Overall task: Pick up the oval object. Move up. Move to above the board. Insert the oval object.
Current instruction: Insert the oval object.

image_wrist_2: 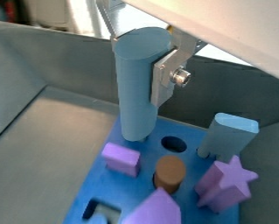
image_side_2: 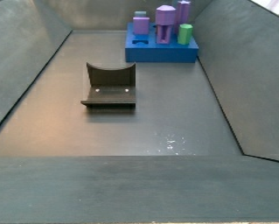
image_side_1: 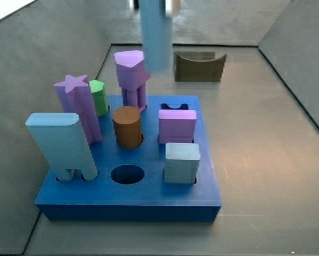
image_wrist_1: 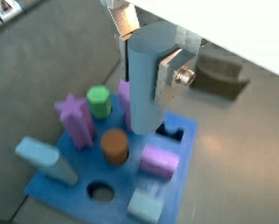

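Now, in both wrist views your gripper (image_wrist_1: pixel 148 63) has its jaws clamped on the oval object (image_wrist_1: pixel 145 83), hanging over the board (image_wrist_1: pixel 165 182), and in a side view it hovers above, so next line it up and lower.
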